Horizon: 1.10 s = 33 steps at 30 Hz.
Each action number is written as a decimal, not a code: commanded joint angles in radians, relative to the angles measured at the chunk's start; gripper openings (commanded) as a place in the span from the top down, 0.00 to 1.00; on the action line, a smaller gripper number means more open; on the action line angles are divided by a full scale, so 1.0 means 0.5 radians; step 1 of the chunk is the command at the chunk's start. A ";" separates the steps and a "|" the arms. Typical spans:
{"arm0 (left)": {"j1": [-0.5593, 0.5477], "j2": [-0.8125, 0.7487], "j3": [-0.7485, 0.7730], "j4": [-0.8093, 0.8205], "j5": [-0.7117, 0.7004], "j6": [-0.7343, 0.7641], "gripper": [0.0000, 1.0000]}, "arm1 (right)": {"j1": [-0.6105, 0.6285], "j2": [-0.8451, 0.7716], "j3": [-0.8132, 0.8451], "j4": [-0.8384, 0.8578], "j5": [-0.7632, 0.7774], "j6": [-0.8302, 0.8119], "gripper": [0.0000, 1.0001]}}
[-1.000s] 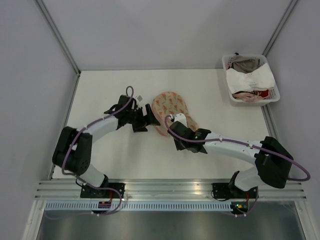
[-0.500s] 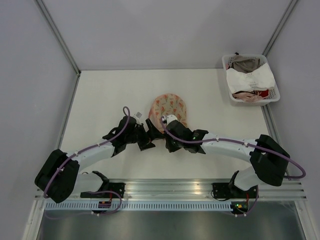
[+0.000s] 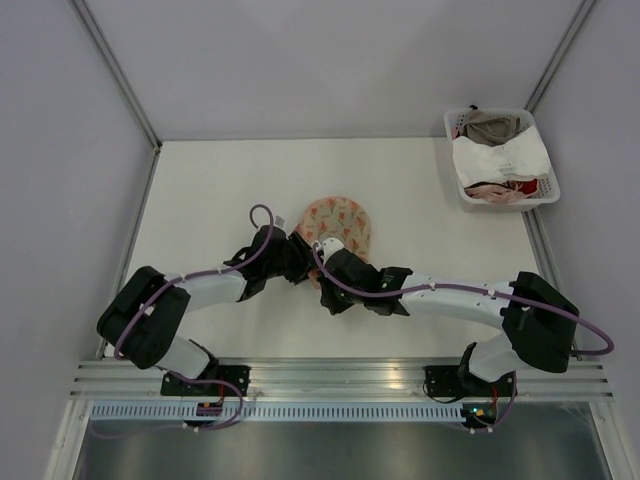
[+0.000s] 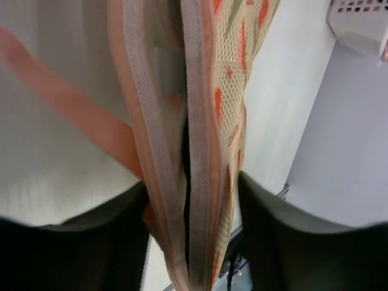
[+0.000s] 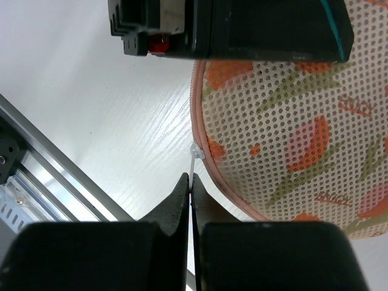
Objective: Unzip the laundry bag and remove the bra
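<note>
The laundry bag [image 3: 340, 222], a cream mesh pouch with orange and green print, lies mid-table. My left gripper [image 3: 300, 262] is at its near-left edge. In the left wrist view the pink zip edging [image 4: 197, 151] fills the gap between the fingers [image 4: 273, 242], which are closing on it; my left gripper [image 4: 193, 200] is not yet shut. A dark slit runs between the two zip bands. My right gripper [image 5: 191, 182] is shut on the white zip pull [image 5: 194, 162] at the bag's [image 5: 291, 121] near rim. The bra is hidden.
A white slatted basket [image 3: 452, 130] with white, beige and pink garments stands at the back right, and its corner shows in the left wrist view [image 4: 364, 24]. The metal rail [image 3: 340, 375] runs along the table's near edge, close behind both wrists.
The left arm swung in from the bag's left side and its open jaws are closing round the near-left zip edge. The right gripper moved left with the zip pull; the bag shifted slightly.
</note>
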 commanded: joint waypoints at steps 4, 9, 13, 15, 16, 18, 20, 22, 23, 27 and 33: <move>-0.004 0.035 0.071 0.174 -0.055 0.033 0.89 | 0.020 -0.090 -0.018 0.011 -0.006 -0.009 0.99; 0.041 0.060 0.089 0.162 0.027 0.122 0.98 | 0.020 -0.010 0.013 -0.090 -0.015 -0.006 0.99; 0.152 0.148 0.206 0.070 0.276 0.400 0.98 | 0.017 0.122 0.083 -0.375 0.294 0.046 1.00; 0.235 0.240 0.294 0.009 0.478 0.508 0.98 | -0.001 0.152 0.086 -0.458 0.337 0.089 0.99; 0.262 0.271 0.325 -0.031 0.555 0.615 0.98 | -0.014 0.159 0.077 -0.477 0.398 0.107 1.00; 0.324 0.326 0.387 -0.117 0.736 0.717 0.98 | -0.062 0.156 0.056 -0.532 0.457 0.153 1.00; 0.357 0.406 0.454 -0.312 0.856 0.922 0.98 | -0.109 0.143 0.040 -0.575 0.594 0.178 0.99; 0.370 0.458 0.528 -0.423 0.908 1.109 0.98 | -0.179 0.116 0.031 -0.649 0.684 0.206 1.00; 0.382 0.468 0.543 -0.479 0.918 1.150 0.98 | -0.204 0.107 0.025 -0.673 0.757 0.212 1.00; 0.394 0.550 0.641 -0.660 1.077 1.343 0.98 | -0.366 0.097 0.016 -0.714 0.972 0.184 1.00; 0.404 0.689 0.740 -0.731 1.249 1.445 0.98 | -0.572 0.245 0.049 -0.603 0.856 0.052 0.99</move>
